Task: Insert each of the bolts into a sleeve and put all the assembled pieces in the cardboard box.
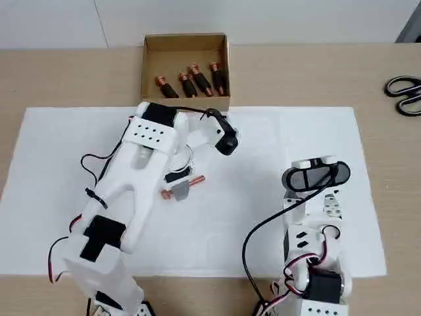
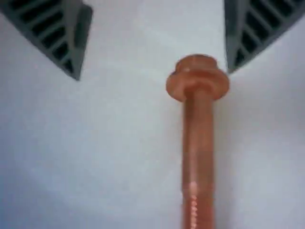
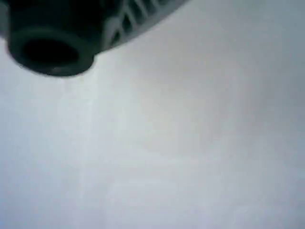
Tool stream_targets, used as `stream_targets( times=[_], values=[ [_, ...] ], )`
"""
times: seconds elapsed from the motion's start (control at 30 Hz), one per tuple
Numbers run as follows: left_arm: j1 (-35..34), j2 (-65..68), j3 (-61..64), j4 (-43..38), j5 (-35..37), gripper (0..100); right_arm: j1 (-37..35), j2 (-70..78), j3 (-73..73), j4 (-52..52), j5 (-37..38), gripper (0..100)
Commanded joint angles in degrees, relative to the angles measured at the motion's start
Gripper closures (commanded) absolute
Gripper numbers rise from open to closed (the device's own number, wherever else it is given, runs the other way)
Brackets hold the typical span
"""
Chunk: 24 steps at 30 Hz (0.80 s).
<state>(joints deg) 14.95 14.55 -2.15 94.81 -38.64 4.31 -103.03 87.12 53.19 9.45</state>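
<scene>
My left pincer (image 2: 152, 71) gapes wide, and the copper bolt (image 2: 198, 143) lies with its head between the tips, nearer one.

1. The left arm (image 1: 141, 171) extended forward and bent downward, its pincer (image 2: 152, 74) aimed straight down, with the fingers (image 2: 66, 43) spread wide apart.
2. The right arm (image 1: 309, 243) sat folded near its base — pincer (image 1: 316, 174) closed on a black sleeve (image 3: 50, 52).

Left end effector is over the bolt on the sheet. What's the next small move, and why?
Probably centre the left end effector over the bolt and lower it. Its open fingers flank the bolt's head, which lies on the white sheet nearer one finger; the right end effector seems to hold a black sleeve.
</scene>
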Motion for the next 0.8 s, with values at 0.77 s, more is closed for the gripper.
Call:
stream_targets(
  times=[0.77],
  values=[
    [-4.31, 10.64, -2.42, -3.52, 0.00, 90, 0.22, -0.92, -0.70, -1.19, -0.53, 99.4]
  ],
)
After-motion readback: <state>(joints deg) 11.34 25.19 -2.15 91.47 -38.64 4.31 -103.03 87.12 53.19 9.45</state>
